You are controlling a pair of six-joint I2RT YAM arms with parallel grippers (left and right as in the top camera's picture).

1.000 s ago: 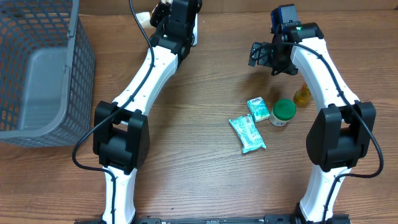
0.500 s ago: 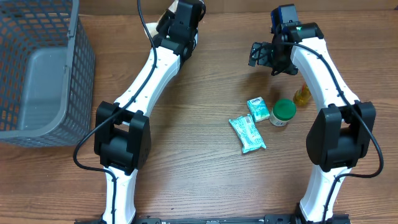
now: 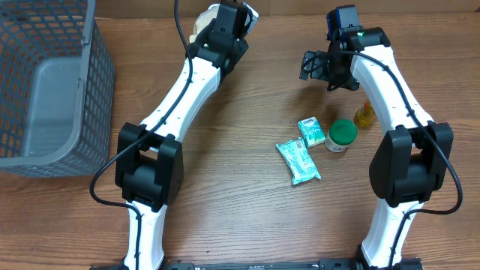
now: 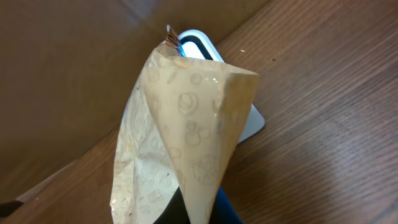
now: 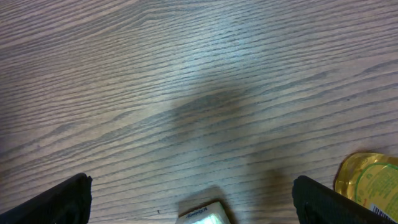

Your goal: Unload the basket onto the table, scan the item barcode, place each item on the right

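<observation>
At the counter's [image 3: 247, 217] far edge, presenting a beige printed pouch [image 4: 186, 143] pinched in the left hand [image 4: 202, 210] at the white scanner [image 4: 250, 121], probably needing its barcode face turned scannerward next, with the right hand [image 3: 315, 65] spread.

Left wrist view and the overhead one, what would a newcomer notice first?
The beige patterned pouch fills the left wrist view, pinched in the left fingers in front of a white device. Overhead, a grey basket sits far left, and teal packets cluster beside a green-lidded jar on the right.
</observation>
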